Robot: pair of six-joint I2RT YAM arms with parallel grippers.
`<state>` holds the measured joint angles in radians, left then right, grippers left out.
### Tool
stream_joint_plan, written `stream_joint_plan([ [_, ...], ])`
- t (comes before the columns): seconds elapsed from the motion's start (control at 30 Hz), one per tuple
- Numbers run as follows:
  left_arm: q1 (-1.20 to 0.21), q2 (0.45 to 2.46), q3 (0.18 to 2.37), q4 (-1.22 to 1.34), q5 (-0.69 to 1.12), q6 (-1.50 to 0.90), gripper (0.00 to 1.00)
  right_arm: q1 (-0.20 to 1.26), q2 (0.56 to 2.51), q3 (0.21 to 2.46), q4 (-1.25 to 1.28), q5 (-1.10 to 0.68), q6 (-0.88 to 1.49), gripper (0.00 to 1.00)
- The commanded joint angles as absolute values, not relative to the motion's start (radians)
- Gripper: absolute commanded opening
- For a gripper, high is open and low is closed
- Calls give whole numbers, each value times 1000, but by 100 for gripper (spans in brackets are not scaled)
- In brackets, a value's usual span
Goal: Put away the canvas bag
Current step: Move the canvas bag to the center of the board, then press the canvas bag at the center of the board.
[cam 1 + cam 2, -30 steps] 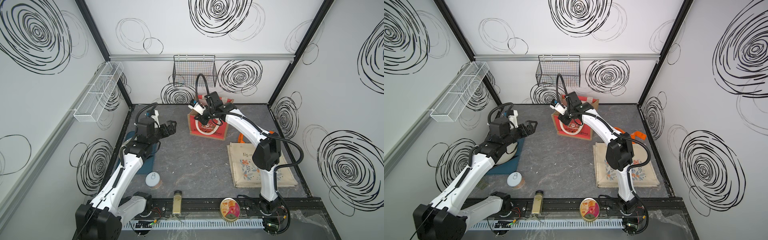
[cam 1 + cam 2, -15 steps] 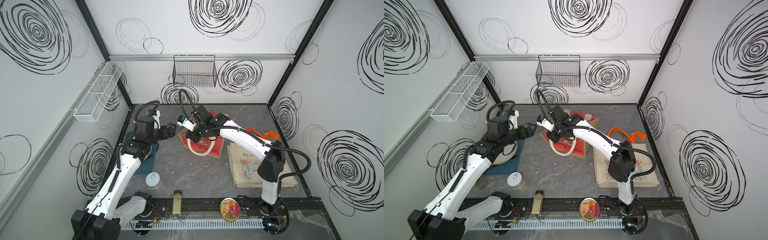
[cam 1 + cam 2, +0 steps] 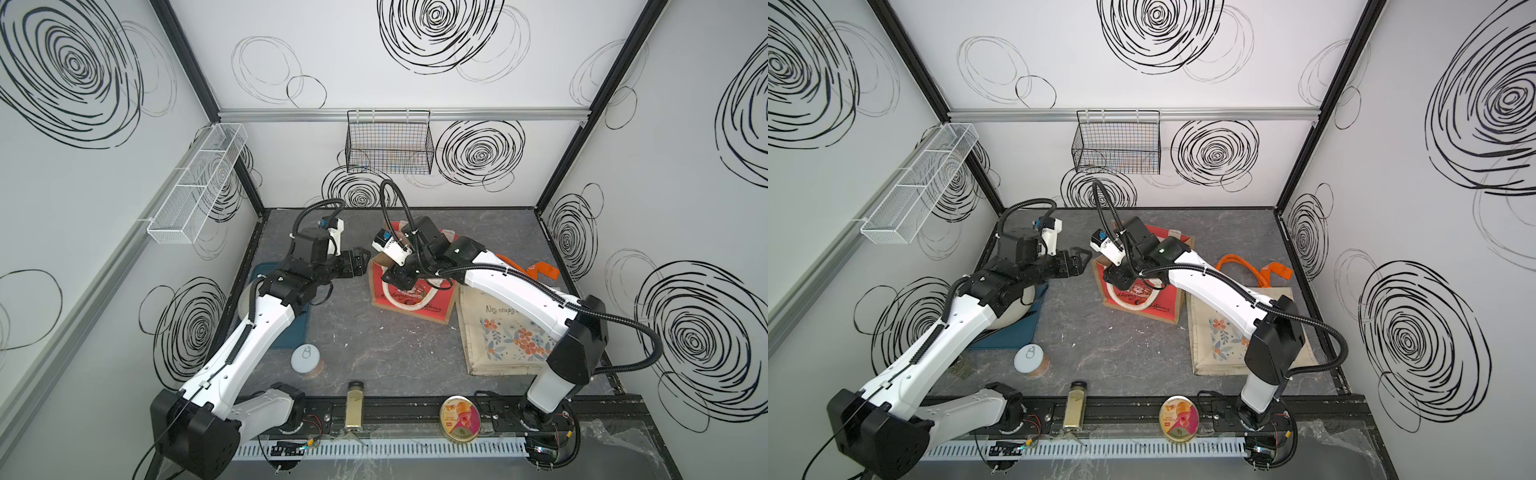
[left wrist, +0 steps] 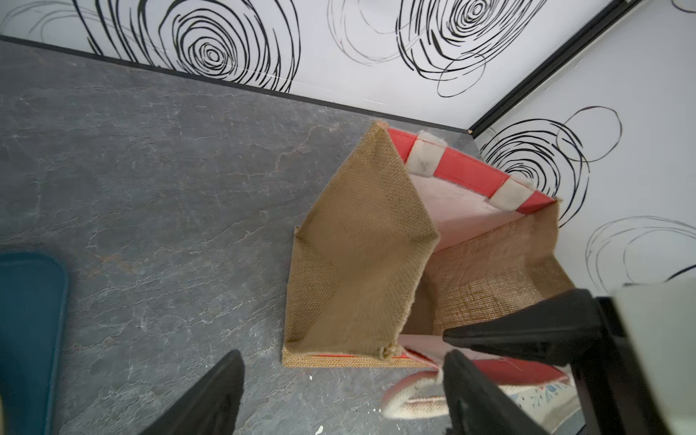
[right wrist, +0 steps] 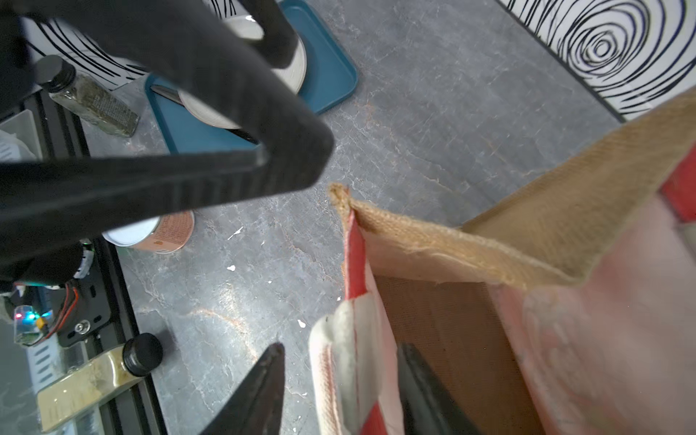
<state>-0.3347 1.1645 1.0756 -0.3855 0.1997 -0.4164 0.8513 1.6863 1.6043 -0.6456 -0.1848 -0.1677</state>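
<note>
**Empty bag gaping, both tools at its mouth**

In both top views the canvas bag (image 3: 415,297) is standing mid-rear on the desk (image 3: 374,353), just beside a flat floral tote (image 3: 498,345). The right arm is covering its far rim. The left tool (image 3: 359,264) is hovering near its side panel.

Left wrist view: that tool is spreading wide and holding nothing. The burlap side is creasing inward, so the bag is looking light, soft and likely to sag.

Right wrist view: the right tool (image 5: 341,346) is straddling the front rim by the webbing handle (image 5: 335,369), jaws apart, not pinching. I'm judging rim or handle the best hold. The bag's floor is lying partly hidden.
</note>
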Motion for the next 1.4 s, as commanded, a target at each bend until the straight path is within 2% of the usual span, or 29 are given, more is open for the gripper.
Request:
stream_joint_plan([
  [0.0,-350,1178,1115,-292,228,-385,86,848,1639,1564,-617,-141,-147,59],
  [0.13,-422,1254,1212,-354,174,-315,87,844,1594,1521,-643,-117,-118,78],
  [0.2,-458,1293,1240,-372,151,-285,87,844,1575,1483,-648,-126,-126,79],
  [0.33,-480,1378,1278,-404,136,-277,80,839,1537,1392,-632,-111,-118,76],
  [0.4,-501,1410,1296,-427,78,-249,72,834,1509,1374,-624,-103,-96,75],
  [0.53,-545,1467,1318,-439,71,-218,70,828,1422,1277,-498,-121,-80,76],
  [0.67,-561,1482,1322,-459,-36,-225,46,790,1395,1243,-482,-128,-81,75],
  [0.7,-560,1472,1316,-454,-44,-224,35,779,1393,1240,-484,-131,-84,75],
  [0.73,-557,1458,1312,-451,-39,-222,18,769,1394,1238,-488,-129,-89,74],
  [0.77,-554,1445,1314,-461,-34,-225,8,761,1395,1238,-489,-130,-98,73],
  [0.8,-551,1436,1319,-478,-36,-231,7,757,1399,1239,-493,-130,-107,71],
  [0.97,-545,1362,1317,-631,-137,-296,7,740,1427,1252,-509,-129,-153,64],
  [1.07,-541,1301,1262,-675,-103,-337,23,729,1432,1247,-493,-158,-162,62],
  [1.17,-559,1248,1193,-655,-44,-354,29,724,1440,1243,-496,-174,-180,62],
  [1.2,-561,1234,1175,-638,-21,-351,34,724,1442,1243,-499,-178,-187,62],
  [1.27,-559,1205,1152,-604,20,-323,50,719,1444,1247,-509,-195,-195,62],
  [1.37,-543,1186,1170,-614,82,-224,65,716,1442,1250,-512,-219,-199,62],
])
